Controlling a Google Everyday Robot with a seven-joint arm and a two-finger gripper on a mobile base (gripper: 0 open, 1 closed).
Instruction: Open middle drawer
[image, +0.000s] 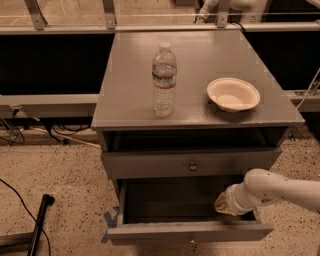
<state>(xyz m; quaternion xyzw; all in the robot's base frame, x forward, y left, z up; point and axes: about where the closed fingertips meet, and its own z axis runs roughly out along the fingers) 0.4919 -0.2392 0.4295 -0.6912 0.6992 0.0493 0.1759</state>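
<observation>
The grey cabinet (150, 122) shows two drawer fronts. The upper front (150, 164) has a small round knob (193, 166) and sits partly open, with a dark gap above it. The drawer below it, which I take as the middle drawer (190, 232), is pulled well out; its dark inside shows and its knob (190, 241) peeks at the bottom edge. A third front is not in view. My white arm (280, 189) reaches in from the right. My gripper (223, 204) sits inside the open drawer at its right side, behind the front.
A clear water bottle (164, 80) stands upright on the cabinet top, with a white paper bowl (233, 94) to its right. On the speckled floor at the left lie a black cable and a black rod (39, 225). Blue tape (110, 220) marks the floor by the drawer's left corner.
</observation>
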